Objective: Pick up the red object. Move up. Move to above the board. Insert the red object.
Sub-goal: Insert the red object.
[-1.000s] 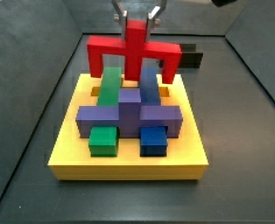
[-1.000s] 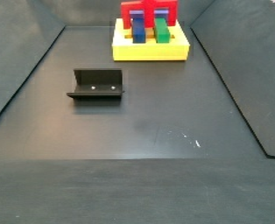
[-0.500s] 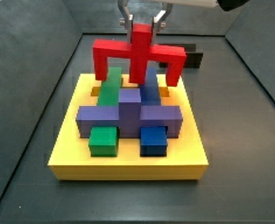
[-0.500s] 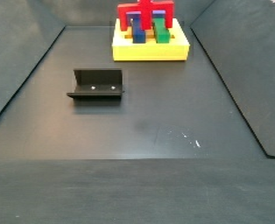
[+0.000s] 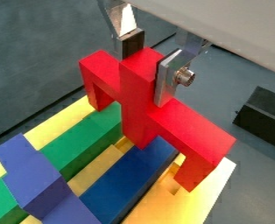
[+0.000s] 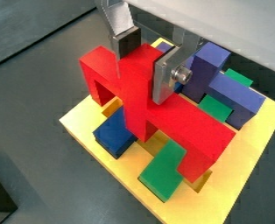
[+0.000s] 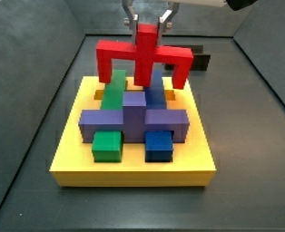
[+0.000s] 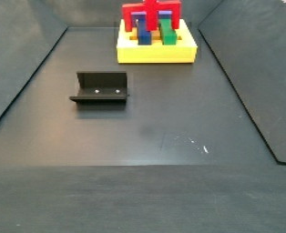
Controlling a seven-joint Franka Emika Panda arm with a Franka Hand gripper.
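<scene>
The red object (image 7: 142,56) is an arch-shaped piece with a central stem. My gripper (image 7: 146,20) is shut on the top of that stem and holds the piece over the far end of the yellow board (image 7: 132,161). In both wrist views the silver fingers (image 5: 172,74) (image 6: 165,74) clamp the red piece (image 5: 146,105) (image 6: 146,105) on both sides. Its legs hang above the green and blue bars of the board (image 6: 248,153). In a side view the red piece (image 8: 152,16) stands above the board (image 8: 157,52) at the far end of the floor.
The board carries a purple cross block (image 7: 134,119), a green block (image 7: 106,143) and a blue block (image 7: 160,145). The fixture (image 8: 100,88) stands on the dark floor, left of the middle. Dark walls enclose the floor.
The red object and my gripper have moved slightly sideways between one second ago and half a second ago, then stayed put. The grip has not changed.
</scene>
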